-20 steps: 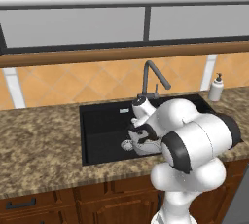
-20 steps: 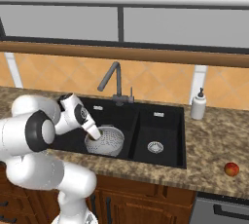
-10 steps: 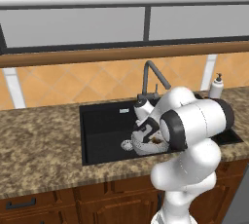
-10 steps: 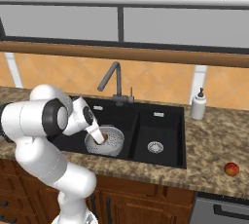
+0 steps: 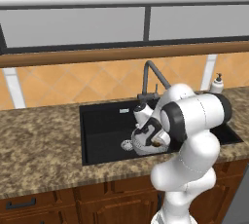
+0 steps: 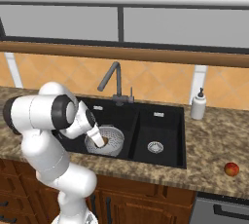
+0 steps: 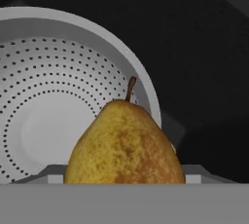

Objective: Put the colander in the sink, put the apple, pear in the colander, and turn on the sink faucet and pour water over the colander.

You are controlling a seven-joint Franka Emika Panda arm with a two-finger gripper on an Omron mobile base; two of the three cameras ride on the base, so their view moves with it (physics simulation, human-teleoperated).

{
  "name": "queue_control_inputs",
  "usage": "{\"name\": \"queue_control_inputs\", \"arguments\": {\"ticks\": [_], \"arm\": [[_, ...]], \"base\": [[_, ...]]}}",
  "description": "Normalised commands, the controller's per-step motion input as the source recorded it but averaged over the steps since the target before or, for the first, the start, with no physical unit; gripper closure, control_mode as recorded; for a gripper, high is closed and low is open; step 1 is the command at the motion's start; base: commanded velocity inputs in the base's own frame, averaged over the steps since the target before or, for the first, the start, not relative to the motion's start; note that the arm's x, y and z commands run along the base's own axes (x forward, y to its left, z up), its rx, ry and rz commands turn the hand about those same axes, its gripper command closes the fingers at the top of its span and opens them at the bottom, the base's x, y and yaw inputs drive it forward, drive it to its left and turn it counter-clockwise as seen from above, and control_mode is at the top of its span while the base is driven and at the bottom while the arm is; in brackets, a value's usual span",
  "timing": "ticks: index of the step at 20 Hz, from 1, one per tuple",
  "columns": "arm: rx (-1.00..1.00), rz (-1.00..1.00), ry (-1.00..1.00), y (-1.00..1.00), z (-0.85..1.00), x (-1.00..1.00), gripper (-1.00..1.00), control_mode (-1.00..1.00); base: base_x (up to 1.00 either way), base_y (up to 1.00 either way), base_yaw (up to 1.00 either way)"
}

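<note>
— Over the colander (image 6: 108, 140) in the sink (image 6: 160, 121), what changed?
— Claw (image 6: 100, 141) has dipped lower toward the bowl, shut on the pear (image 7: 124, 145).
— Hand view adds what?
— Pear fills lower centre, long axis upright, stem up, over the colander's right rim. Right base view alone shows the apple (image 6: 232, 169), lower right on the worktop (image 6: 214, 159).

Even, soft rendered light is falling from above, keeping both base views bright but slightly coarse, while the black sink (image 6: 160, 128) is reading dim and the pear (image 7: 124, 145) is showing sharp, glare-free.
</note>
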Motion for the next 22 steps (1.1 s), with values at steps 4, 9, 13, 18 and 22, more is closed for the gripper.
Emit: {"name": "queue_control_inputs", "arguments": {"ticks": [4,9,13,18,22], "arm": [[0.01,0.0,-0.05,-0.07,0.0,-0.09,-1.0,-1.0],[0.05,0.0,-0.1,0.0,0.19,-0.27,-1.0,-1.0],[0.09,0.0,-0.18,0.0,0.83,-0.42,-1.0,-1.0],[0.15,0.01,-0.14,0.0,1.0,-0.32,-1.0,-1.0],[0.13,0.03,-0.02,-0.16,1.0,-0.43,-1.0,-1.0]], "base": [[0.0,0.0,0.0],[0.0,0.0,0.0],[0.0,0.0,0.0],[0.0,0.0,0.0],[0.0,0.0,0.0]]}}
